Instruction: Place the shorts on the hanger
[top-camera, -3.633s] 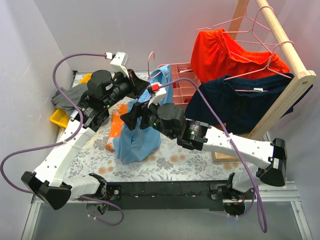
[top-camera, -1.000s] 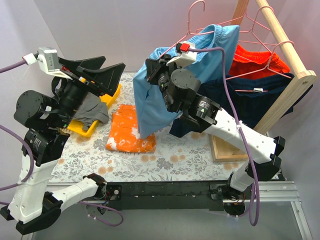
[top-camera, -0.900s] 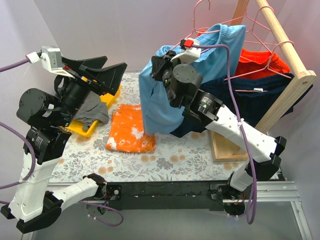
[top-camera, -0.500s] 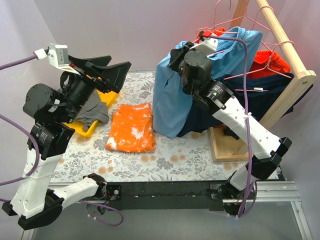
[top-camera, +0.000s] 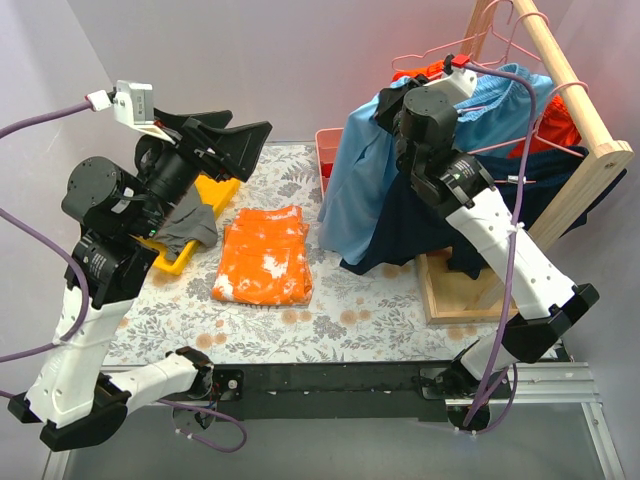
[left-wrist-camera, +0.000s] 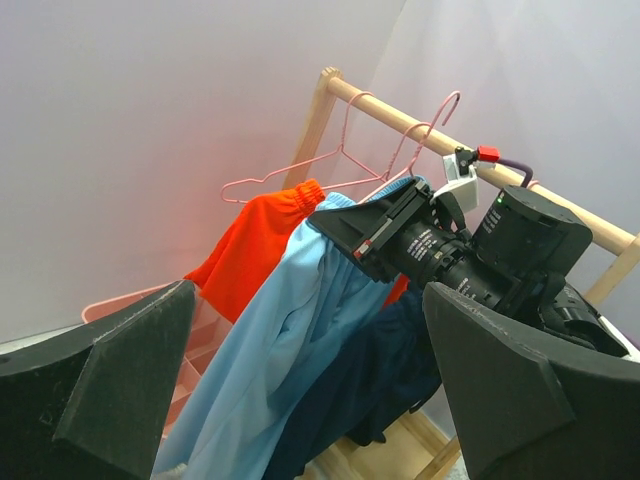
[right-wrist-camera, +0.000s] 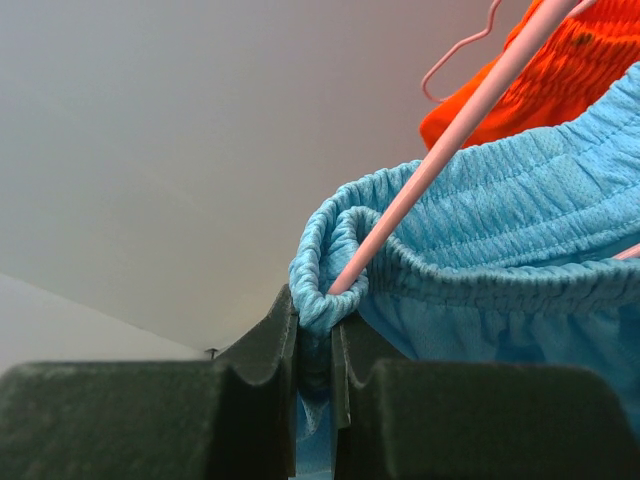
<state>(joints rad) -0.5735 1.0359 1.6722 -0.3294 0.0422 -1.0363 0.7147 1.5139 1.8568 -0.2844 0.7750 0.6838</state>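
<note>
Shorts (right-wrist-camera: 520, 200) draped on hanger (right-wrist-camera: 450, 150), waistband + wire clenched in right tool (right-wrist-camera: 315, 340), high beside rail (top-camera: 570, 75). Left tool (top-camera: 225, 140) agape, empty. Step looks like hanging up; next likely needs hanger seated over rail, then release.

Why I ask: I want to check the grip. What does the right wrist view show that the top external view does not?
Only the right wrist view: the right tool shut on a gathered fold of the sky-blue shorts at the waistband, with the pink hanger wire running down into that fold.
Only the top external view: the open left tool, the folded orange cloth, the wooden rail and the full hanging length of the sky-blue shorts.
Both: the sky-blue shorts, the pink hanger and the red-orange shorts behind them.
</note>
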